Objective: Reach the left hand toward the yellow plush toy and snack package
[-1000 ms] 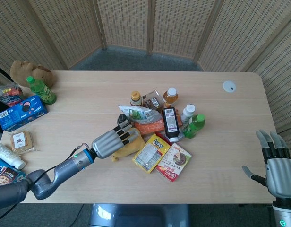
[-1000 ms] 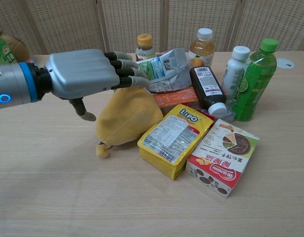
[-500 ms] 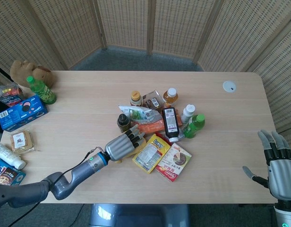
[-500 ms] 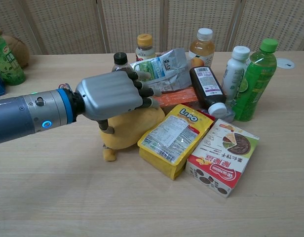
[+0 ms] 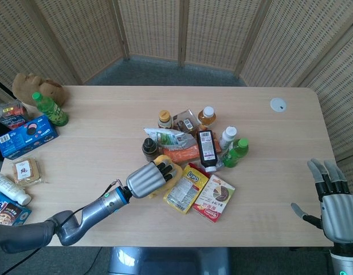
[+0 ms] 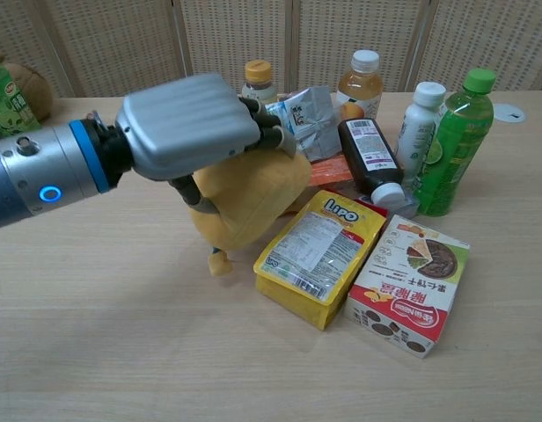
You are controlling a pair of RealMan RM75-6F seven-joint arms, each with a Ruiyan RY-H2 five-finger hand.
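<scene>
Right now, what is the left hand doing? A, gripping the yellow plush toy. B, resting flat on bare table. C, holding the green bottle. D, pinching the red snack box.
A: in the chest view the left hand has its fingers curled over the top of the yellow plush toy, which looks partly raised off the table.

My left robot hand [image 6: 187, 127] covers the top of the yellow plush toy [image 6: 253, 204] and grips it. The frame cuts off the right robot hand [image 5: 336, 211] below the wrist.

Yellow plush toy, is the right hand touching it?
No, the right hand hangs open by the table's right edge; the left hand grips the yellow plush toy.
</scene>
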